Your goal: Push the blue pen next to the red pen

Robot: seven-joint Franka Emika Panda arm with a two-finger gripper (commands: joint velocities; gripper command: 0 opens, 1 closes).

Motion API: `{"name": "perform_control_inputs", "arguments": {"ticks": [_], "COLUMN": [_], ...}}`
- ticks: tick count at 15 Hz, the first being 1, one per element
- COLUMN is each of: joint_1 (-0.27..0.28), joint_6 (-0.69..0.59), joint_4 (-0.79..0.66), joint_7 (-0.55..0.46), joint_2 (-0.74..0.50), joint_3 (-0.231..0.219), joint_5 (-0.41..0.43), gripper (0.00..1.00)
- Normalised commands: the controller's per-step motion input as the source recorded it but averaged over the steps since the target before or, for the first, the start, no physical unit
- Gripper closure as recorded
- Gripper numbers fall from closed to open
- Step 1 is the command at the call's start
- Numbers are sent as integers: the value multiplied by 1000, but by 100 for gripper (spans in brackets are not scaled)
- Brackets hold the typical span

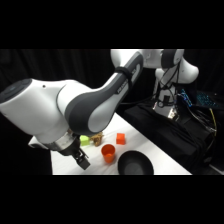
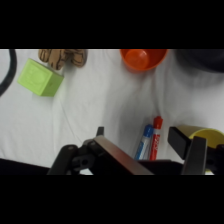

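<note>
Beside claw (image 2: pixel 150 160): one blue pen (image 2: pixel 145 142) touching one red pen (image 2: pixel 156 137); claw grip state cannot tell.

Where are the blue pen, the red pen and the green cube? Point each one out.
blue pen (image 2: pixel 145 143): wrist view, middle of its body.
red pen (image 2: pixel 156 136): wrist view, middle of its shaft.
green cube (image 2: pixel 40 77): wrist view, its top face.

White table (image 1: pixel 150 150), black curtain backdrop (image 1: pixel 60 65), dark equipment bench (image 1: pixel 170 125) beside it

Cluttered table (image 2: pixel 100 115) (green cube (image 2: pixel 41 77) included)
</note>
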Motion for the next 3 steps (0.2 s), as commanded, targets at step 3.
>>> {"name": "perform_control_inputs", "arguments": {"ticks": [3], "joint_1": [34], "joint_6": [34], "joint_4": [-727], "joint_7": [138], "joint_2": [-609], "joint_3": [23], "joint_5": [-27], "gripper": [0]}}
